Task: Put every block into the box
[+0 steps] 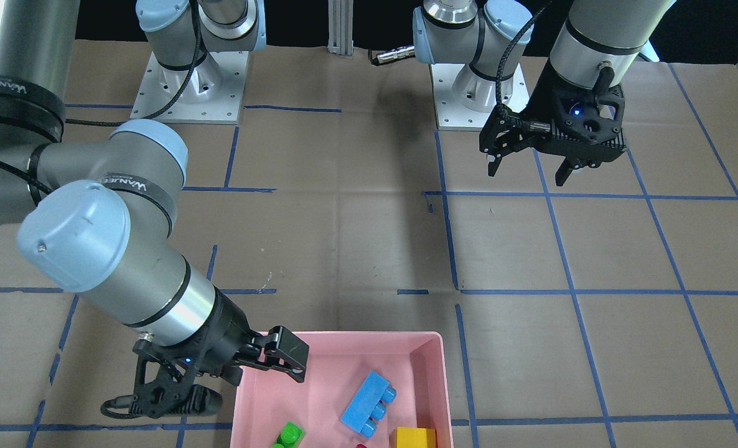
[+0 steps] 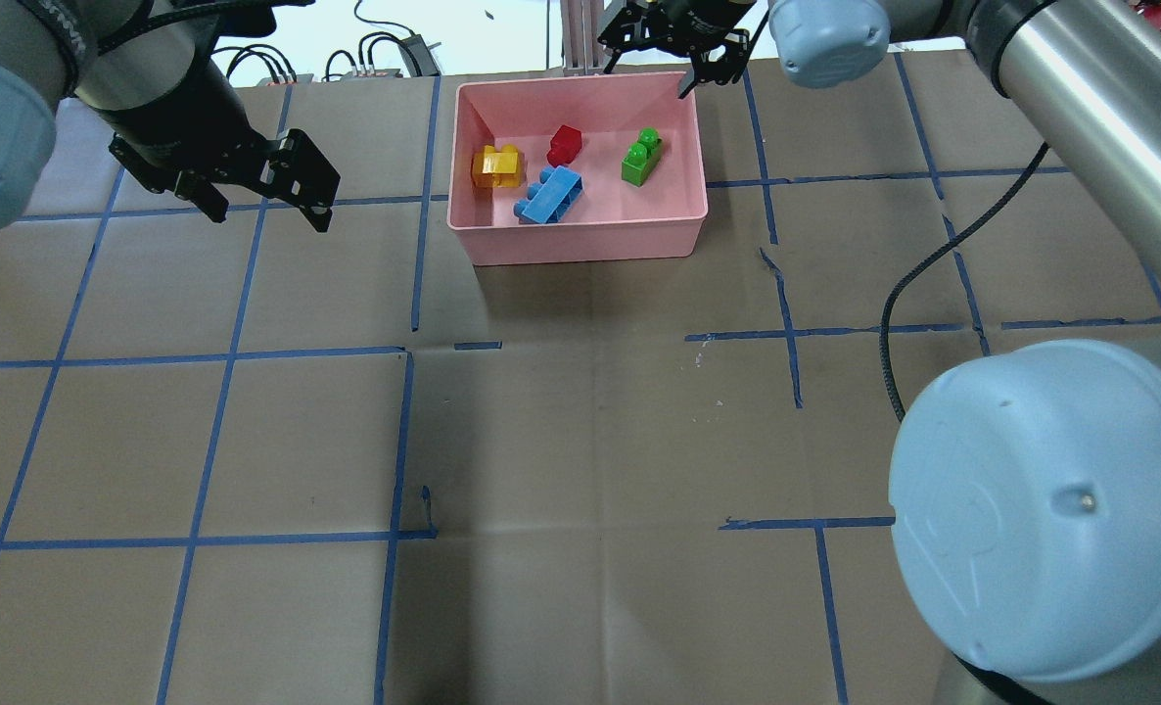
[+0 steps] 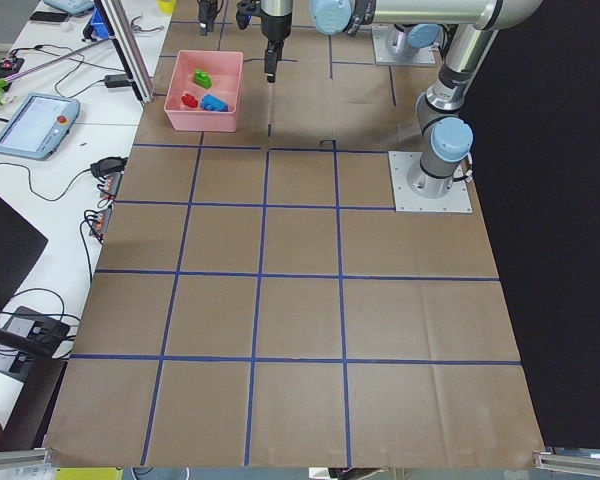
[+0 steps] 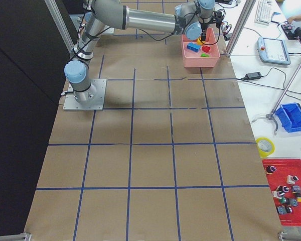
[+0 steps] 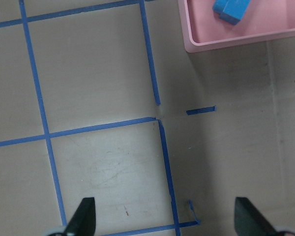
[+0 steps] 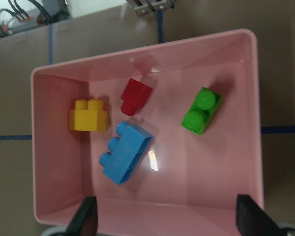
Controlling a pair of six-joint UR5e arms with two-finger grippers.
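Observation:
The pink box [image 2: 580, 247] stands at the table's far edge. All the blocks lie in it: yellow [image 2: 497, 166], red [image 2: 564, 145], blue [image 2: 548, 194] and green [image 2: 642, 157]. The right wrist view shows them too: yellow [image 6: 88, 115], red [image 6: 135, 95], blue [image 6: 125, 152], green [image 6: 201, 110]. My right gripper [image 2: 645, 80] hovers over the box's far right part, open and empty. My left gripper [image 2: 269, 211] is open and empty above the bare table, left of the box; the left wrist view [image 5: 164, 216] shows the box corner [image 5: 196, 45].
Blue tape lines [image 2: 404, 441] grid the brown table. The two arm bases [image 1: 188, 87] [image 1: 478, 93] stand at the robot's side. An aluminium post [image 2: 573, 39] and cables [image 2: 385, 49] sit just beyond the box.

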